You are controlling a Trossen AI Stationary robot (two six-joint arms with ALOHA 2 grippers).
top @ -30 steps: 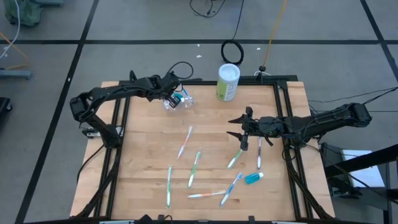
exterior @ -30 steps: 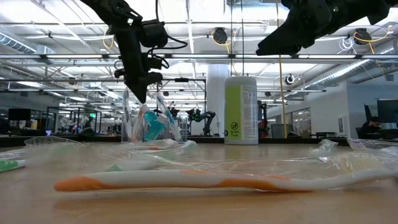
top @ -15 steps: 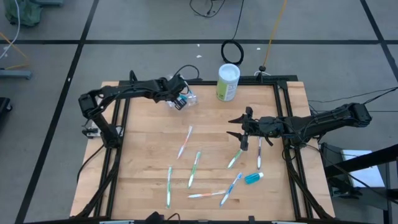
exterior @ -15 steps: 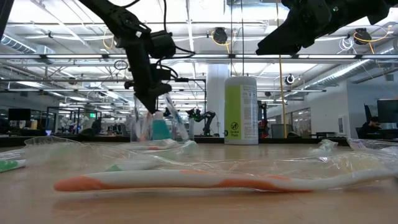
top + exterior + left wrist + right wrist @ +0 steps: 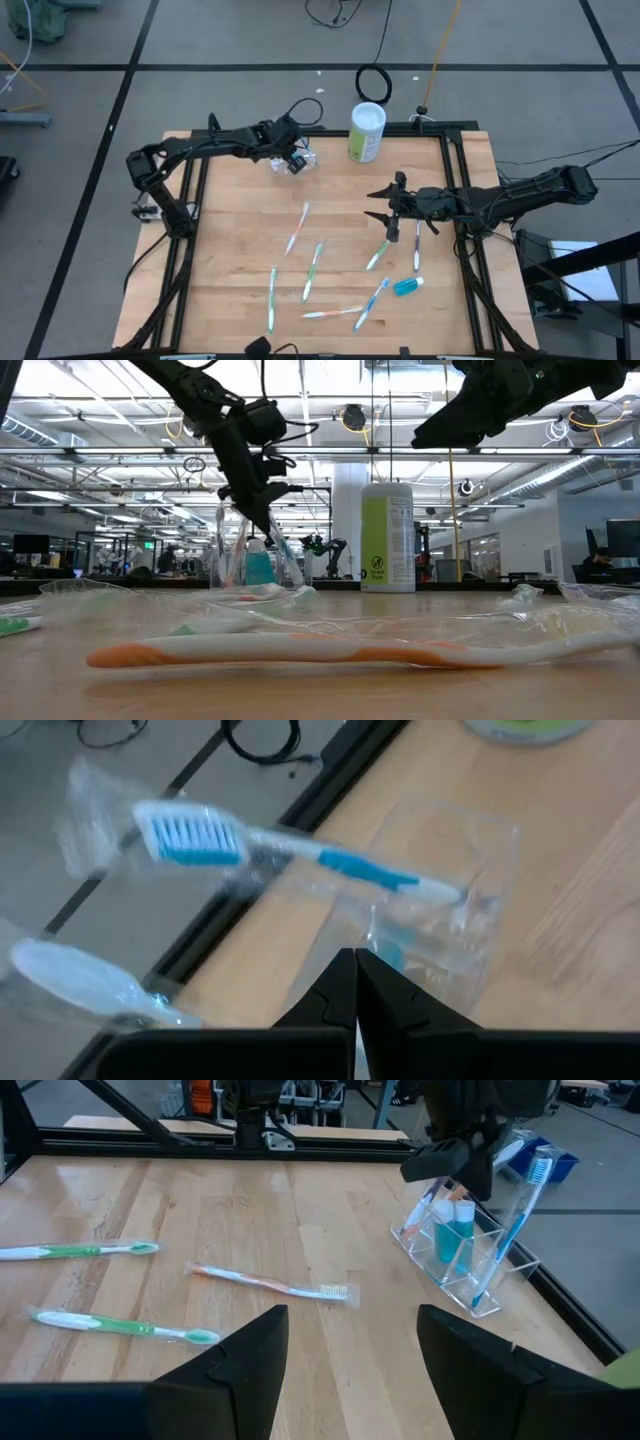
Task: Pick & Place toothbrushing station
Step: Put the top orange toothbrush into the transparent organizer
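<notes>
The clear plastic holder (image 5: 300, 161) stands upright on its base at the table's far left; it also shows in the right wrist view (image 5: 462, 1250). A blue toothbrush (image 5: 270, 845) and a blue toothpaste tube (image 5: 455, 1230) stick up out of it. My left gripper (image 5: 291, 157) is shut at the holder's top. My right gripper (image 5: 385, 203) is open and empty above the table's right middle. Several pastel toothbrushes (image 5: 296, 228) and a blue tube (image 5: 407, 287) lie loose on the wood. My left gripper pinches a thin clear wall at the holder's top edge (image 5: 368, 935) between its two fingers, which come slanting down from the table's left. The holder stands upright with its base on the table.
A tall white-and-green canister (image 5: 366, 132) stands at the far edge, right of the holder. A wrapped orange toothbrush (image 5: 330, 650) lies near the front. Black frame rails (image 5: 455, 190) run along the table's sides.
My left gripper has gone a little toward the table's right and far edges with the holder and has turned. The holder still stands upright on the table.
</notes>
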